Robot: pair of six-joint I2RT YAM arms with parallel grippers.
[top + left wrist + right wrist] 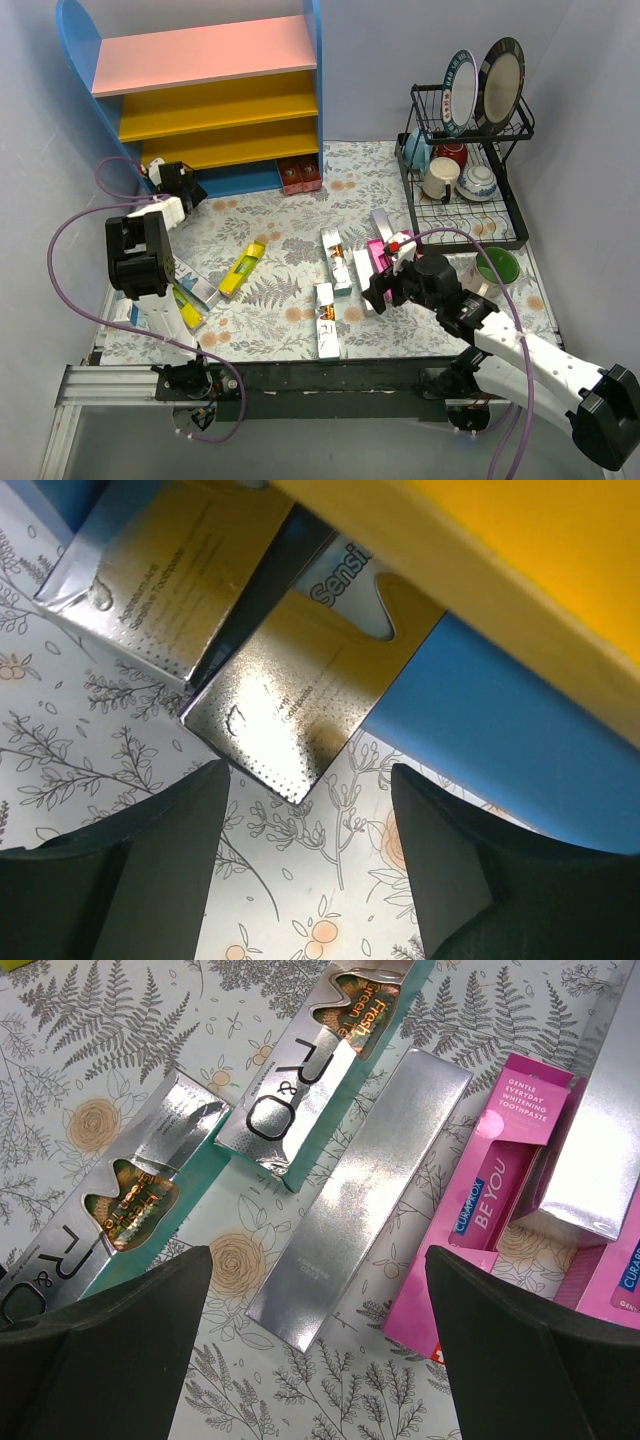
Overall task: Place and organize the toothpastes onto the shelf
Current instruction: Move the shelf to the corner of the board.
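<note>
The shelf (205, 105) has blue sides, a pink top board and yellow lower boards, and stands at the back left. My left gripper (178, 185) is open and empty at its bottom left corner. In the left wrist view, the gripper (310, 850) is just short of two silver toothpaste boxes (285, 715) lying under the yellow board (520, 550). My right gripper (385, 280) is open above loose boxes. In the right wrist view, the gripper (320, 1350) hovers over a silver box (365, 1185), beside a pink box (490, 1200) and teal boxes (300, 1090). A yellow box (242, 270) lies mid-table.
Two dark red boxes (300, 175) stand at the shelf's bottom right. A black wire dish rack (465, 175) with plates and cups is at the back right, with a green bowl (497, 266) in front of it. More boxes (190, 295) lie by the left arm.
</note>
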